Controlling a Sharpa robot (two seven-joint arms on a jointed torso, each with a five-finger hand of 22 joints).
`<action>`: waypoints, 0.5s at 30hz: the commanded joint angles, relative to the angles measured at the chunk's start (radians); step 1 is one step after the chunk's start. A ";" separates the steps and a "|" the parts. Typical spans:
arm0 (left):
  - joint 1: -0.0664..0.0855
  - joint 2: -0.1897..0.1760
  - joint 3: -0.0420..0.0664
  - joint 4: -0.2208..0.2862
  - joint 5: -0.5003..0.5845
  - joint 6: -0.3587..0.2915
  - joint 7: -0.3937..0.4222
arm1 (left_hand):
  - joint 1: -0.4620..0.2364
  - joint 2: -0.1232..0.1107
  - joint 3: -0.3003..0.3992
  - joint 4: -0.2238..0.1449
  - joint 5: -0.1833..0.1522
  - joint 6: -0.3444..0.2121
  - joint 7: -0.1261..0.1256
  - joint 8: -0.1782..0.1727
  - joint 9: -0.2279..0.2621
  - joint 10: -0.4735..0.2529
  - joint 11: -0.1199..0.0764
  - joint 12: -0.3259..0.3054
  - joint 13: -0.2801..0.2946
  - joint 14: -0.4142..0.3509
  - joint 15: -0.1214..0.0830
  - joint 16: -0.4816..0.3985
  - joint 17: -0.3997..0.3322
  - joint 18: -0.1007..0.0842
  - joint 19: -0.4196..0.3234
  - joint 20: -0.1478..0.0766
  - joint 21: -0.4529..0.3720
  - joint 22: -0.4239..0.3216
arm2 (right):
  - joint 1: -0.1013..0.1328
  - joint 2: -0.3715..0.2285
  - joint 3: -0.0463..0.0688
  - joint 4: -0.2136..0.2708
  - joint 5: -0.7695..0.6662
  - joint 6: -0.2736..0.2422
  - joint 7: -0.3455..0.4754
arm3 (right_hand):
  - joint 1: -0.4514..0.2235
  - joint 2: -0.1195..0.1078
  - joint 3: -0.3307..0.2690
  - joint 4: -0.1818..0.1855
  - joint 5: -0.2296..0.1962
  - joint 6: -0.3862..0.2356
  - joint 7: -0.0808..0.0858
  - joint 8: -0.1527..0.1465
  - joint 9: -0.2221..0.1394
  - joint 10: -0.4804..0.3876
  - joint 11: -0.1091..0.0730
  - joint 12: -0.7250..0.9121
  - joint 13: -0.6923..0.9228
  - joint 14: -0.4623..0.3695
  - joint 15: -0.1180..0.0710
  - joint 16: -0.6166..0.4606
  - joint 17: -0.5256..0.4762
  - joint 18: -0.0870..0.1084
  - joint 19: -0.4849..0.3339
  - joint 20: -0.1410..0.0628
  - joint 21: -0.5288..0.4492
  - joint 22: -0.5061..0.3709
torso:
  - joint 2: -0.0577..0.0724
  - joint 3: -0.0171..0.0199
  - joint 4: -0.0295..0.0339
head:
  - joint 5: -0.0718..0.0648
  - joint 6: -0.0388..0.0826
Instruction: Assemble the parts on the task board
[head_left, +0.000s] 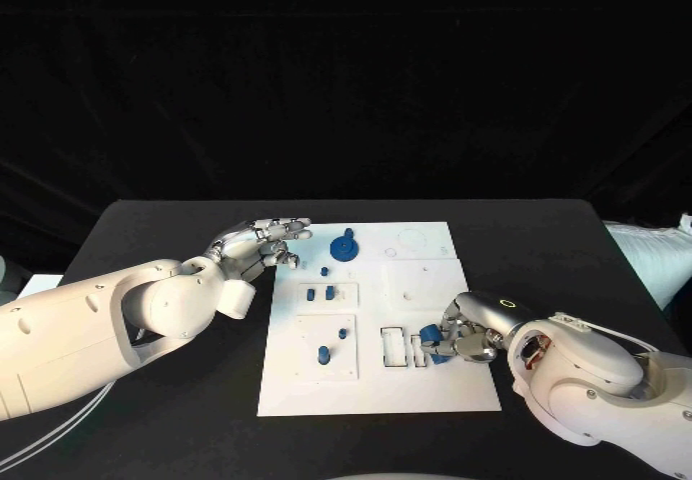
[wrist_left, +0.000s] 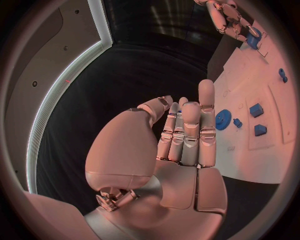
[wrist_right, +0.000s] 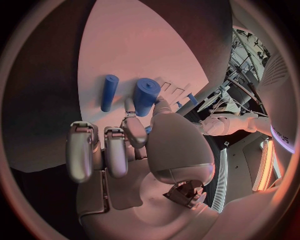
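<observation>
Our right hand (head_left: 464, 340) pinches a blue part (head_left: 434, 332), apparently; we should lower it squarely into the task board (head_left: 433, 390); left hand (head_left: 264, 243) hovers released.

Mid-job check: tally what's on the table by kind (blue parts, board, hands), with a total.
Blue parts lying clear of the hands: 6
Blue parts at the right hand: 2
Task board: 1
Hands: 2 (left hand, right hand)
Total: 11

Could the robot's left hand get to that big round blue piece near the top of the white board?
Probably yes: the left hand hovers empty beside the round blue piece, nothing between them.
</observation>
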 joint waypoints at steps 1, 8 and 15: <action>0.000 0.000 0.000 0.003 -0.003 0.021 0.004 | -0.010 -0.001 -0.005 -0.003 0.003 -0.006 -0.002 0.006 0.001 -0.006 0.000 0.006 0.001 -0.008 -0.002 0.000 -0.001 0.011 -0.009 -0.001 -0.005 -0.001 | -0.017 0.007 -0.014 -0.005 -0.002 0.024 -0.005 | 0.024 0.018 0.001 -0.007 0.014 -0.002 -0.004 0.013 0.007 0.012 -0.013 0.127 0.334 0.091 -0.002 0.006 0.192 -0.007 0.038 -0.009 0.008 0.070 | -0.001 0.0011 -0.0014 | 0.000 0.000; 0.000 0.000 0.000 0.002 -0.003 0.023 0.004 | -0.010 -0.001 -0.006 -0.004 0.003 -0.006 -0.002 0.006 0.001 -0.007 0.000 0.007 0.001 -0.009 -0.002 0.000 -0.001 0.011 -0.009 -0.001 -0.005 -0.001 | -0.017 -0.015 -0.007 0.030 0.003 -0.084 0.003 | 0.047 0.036 0.002 -0.013 0.068 0.005 -0.012 0.033 0.032 0.025 -0.020 0.147 0.358 0.092 -0.008 0.010 0.200 -0.009 0.042 -0.015 0.016 0.080 | -0.001 0.0003 -0.0003 | -0.003 0.002; -0.001 0.001 0.000 0.002 -0.003 0.024 0.004 | -0.010 -0.002 -0.006 -0.004 0.003 -0.006 -0.002 0.007 0.001 -0.007 0.000 0.007 0.001 -0.009 -0.002 0.000 -0.001 0.011 -0.010 -0.001 -0.005 -0.001 | -0.006 -0.035 0.005 0.067 0.028 -0.161 0.017 | 0.058 0.037 0.001 -0.017 0.090 0.004 -0.015 0.038 0.041 0.027 -0.023 0.147 0.361 0.093 -0.010 0.012 0.204 -0.010 0.043 -0.017 0.019 0.085 | -0.001 -0.0001 -0.0007 | -0.005 0.003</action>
